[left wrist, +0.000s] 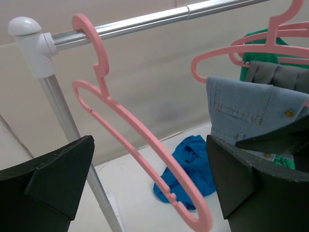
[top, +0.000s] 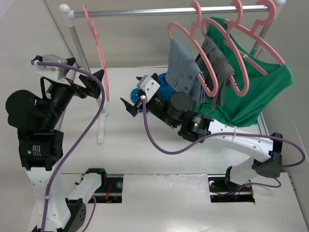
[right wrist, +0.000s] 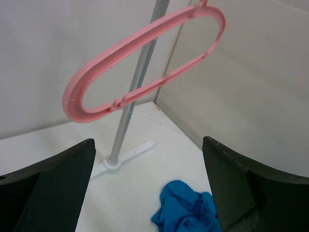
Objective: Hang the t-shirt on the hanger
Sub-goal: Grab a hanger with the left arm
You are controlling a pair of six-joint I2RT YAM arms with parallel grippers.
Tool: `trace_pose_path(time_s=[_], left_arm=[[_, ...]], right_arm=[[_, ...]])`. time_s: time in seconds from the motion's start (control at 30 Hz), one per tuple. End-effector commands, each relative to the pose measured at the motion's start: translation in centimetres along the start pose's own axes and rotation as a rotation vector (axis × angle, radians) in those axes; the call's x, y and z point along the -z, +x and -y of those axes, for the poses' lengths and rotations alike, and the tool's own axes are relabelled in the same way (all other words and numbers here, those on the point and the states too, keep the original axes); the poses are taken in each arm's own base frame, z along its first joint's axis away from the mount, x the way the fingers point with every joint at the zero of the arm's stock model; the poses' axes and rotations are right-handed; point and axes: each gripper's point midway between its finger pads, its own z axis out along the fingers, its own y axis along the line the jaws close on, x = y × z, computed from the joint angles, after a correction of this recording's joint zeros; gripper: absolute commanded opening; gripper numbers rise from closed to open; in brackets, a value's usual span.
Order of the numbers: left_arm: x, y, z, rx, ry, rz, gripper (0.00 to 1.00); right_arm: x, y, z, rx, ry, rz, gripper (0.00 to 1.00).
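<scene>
Only partly visible behind the right arm [top: 182, 110], the t-shirt [top: 166, 90].

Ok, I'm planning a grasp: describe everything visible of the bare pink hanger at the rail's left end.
The hanger is thin pink plastic: a curved hook, sloping arms and small notches. It carries no garment. It hangs by its hook on the metal rail near its left end, edge-on from above. Only the rail seems to touch it; the open left gripper sits close by.
</scene>
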Motion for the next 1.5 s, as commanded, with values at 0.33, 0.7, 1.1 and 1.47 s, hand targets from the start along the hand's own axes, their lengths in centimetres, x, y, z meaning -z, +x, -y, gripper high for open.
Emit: trace_pose_path(time_s=[0.33, 0.7, 1.1, 1.47], left_arm=[[-2.7, 4.1, -4.6, -0.067, -0.143, -0.204, 1.00], [-3.3, 5.0, -6.2, -0.163, -0.174, -0.257, 0.69], [-3.4, 8.6, -6.2, -0.188, -0.144, -0.344, 0.12], [-3.7, 7.4, -4.1, -0.193, -0.033, -0.268, 0.00]], right_arm=[[-2.0, -5.8, 0.1, -0.012, -0.020, 0.187, 0.96], [-0.9, -4.6, 0.2, -0.007, -0.019, 0.160, 0.96], [0.2, -3.6, 0.9, -0.006, 0.013, 0.130, 0.97], [1.7, -2.8, 1.6, -0.005, 0.039, 0.108, 0.97]])
